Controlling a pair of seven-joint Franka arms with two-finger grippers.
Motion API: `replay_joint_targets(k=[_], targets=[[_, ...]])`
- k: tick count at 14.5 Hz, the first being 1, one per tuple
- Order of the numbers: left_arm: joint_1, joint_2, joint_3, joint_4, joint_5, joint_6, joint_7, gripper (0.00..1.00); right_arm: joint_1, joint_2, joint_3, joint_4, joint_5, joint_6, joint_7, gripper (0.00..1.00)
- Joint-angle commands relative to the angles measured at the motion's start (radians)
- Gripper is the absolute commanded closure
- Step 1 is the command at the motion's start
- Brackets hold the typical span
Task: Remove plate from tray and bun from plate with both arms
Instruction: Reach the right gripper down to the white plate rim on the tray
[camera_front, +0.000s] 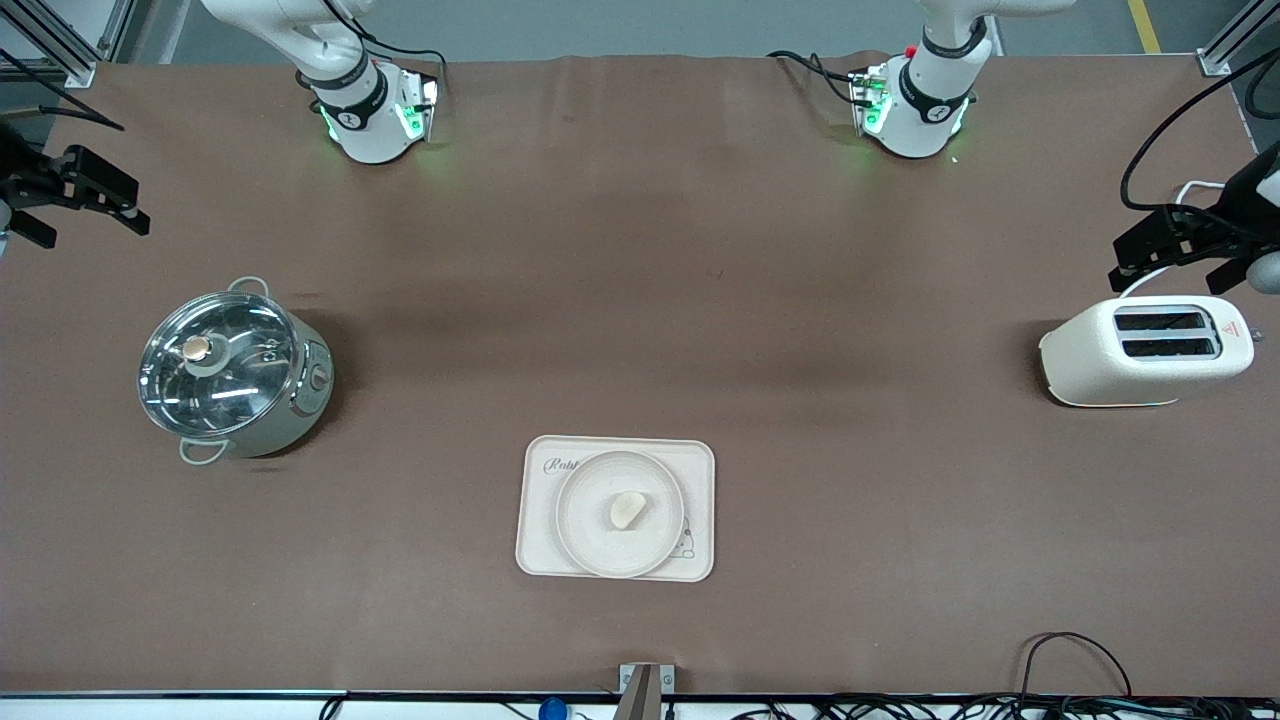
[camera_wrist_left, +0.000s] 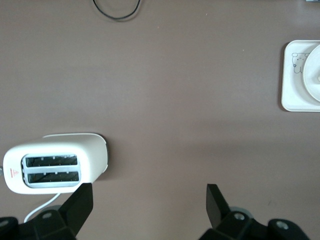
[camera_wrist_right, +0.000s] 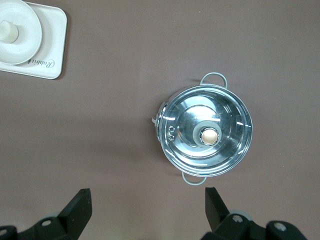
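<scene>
1. Left gripper (camera_wrist_left: 146, 205) spread wide, empty, up over the glossy white toaster (camera_wrist_left: 56, 163).
2. Right gripper (camera_wrist_right: 145, 207) equally wide, empty, above the shiny steel pot (camera_wrist_right: 204, 131).
3. Oblong bun (camera_front: 627, 509) on round plate (camera_front: 590, 520) on rectangular tray (camera_front: 535, 520), well apart from both.

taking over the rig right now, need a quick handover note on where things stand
Left end effector: open, holding nothing, waiting up over the table edge near the toaster.
Right end effector: open, holding nothing, up at the other end of the table near the lidded pot.
Things: the bun lies on the plate, and the plate sits on the tray, at the middle of the table toward the front camera.
Done: nothing.
Left: lift the plate off the tray, take the bun off the plate.
</scene>
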Motion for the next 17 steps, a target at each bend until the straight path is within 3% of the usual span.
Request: replay_joint_targets(k=[1,6,8,11,12,17], targets=[[0.009,0.01,-0.004,0.027,-0.001,-0.034,0.004,0.0,0.009,-0.007,0.0,0.005,-0.018,-0.013,0.016,0.0],[0.007,0.01,-0.005,0.024,-0.003,-0.035,-0.002,0.0,0.016,0.012,0.002,0.014,-0.003,-0.005,0.025,0.0],[0.009,0.01,-0.007,0.026,0.003,-0.036,0.001,0.0,0.053,0.115,0.007,0.054,0.008,0.01,0.027,0.0],[0.01,0.011,-0.007,0.026,0.002,-0.035,0.001,0.0,0.081,0.288,0.005,0.128,0.177,0.12,0.098,0.03],[0.01,0.011,-0.007,0.026,0.002,-0.036,0.001,0.0,0.099,0.342,0.007,0.155,0.195,0.168,0.143,0.03],[0.014,0.011,-0.007,0.024,0.0,-0.036,0.008,0.0,0.205,0.558,0.008,0.25,0.202,0.372,0.252,0.07]])
